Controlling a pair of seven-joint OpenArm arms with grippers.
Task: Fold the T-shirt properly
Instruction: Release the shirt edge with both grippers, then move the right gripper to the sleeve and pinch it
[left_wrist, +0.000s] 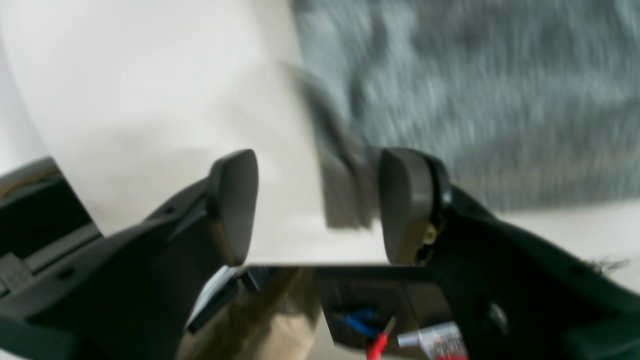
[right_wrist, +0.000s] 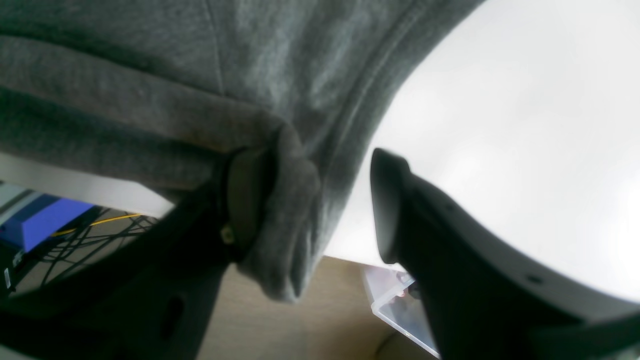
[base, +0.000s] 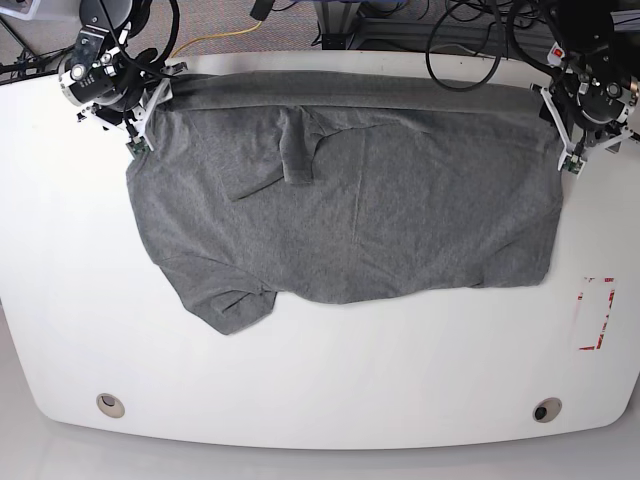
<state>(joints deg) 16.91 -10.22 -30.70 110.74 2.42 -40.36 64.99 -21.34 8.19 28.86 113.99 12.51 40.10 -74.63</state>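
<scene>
Right claw (right_wrist: 310, 210) parted, soft grey-knit T-shirt (base: 350, 200) rumpled.

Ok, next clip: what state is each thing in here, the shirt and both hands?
T-shirt: spread on the table, top edge folded over, wrinkled, not yet folded properly.
Left hand: open, nothing between its fingers, shirt just beyond.
Right hand: open, a bunched shirt edge lying against one finger.

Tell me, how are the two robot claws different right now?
The left gripper has empty space between its fingers, while the right gripper has grey T-shirt cloth bunched between its fingers. The left one's view is blurry; the right's is sharp. Both are open, at the shirt's far corners.
</scene>
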